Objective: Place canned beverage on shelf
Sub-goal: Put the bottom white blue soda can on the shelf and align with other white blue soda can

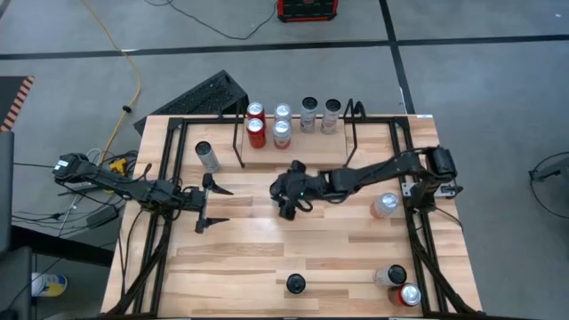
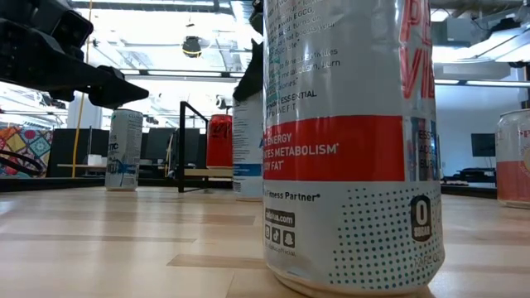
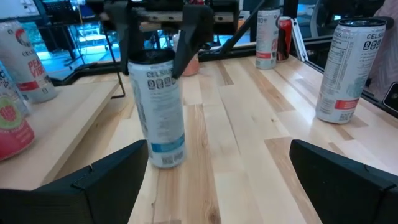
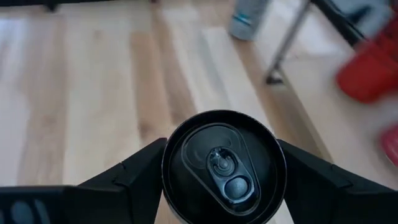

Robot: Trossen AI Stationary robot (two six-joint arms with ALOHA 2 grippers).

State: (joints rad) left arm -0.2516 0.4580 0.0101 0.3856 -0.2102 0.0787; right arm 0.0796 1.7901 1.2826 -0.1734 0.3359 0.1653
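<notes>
One can (image 4: pixel 224 167) between right gripper (image 1: pixel 290 197) fingers, contact unclear; left gripper (image 1: pixel 206 204) wide open; shelf (image 1: pixel 298 133) partly hidden.

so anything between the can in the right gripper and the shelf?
Nothing visible. The right gripper brackets the can mid-table; bare wood lies between it and the shelf, where six cans stand, mostly at its left and middle.
</notes>
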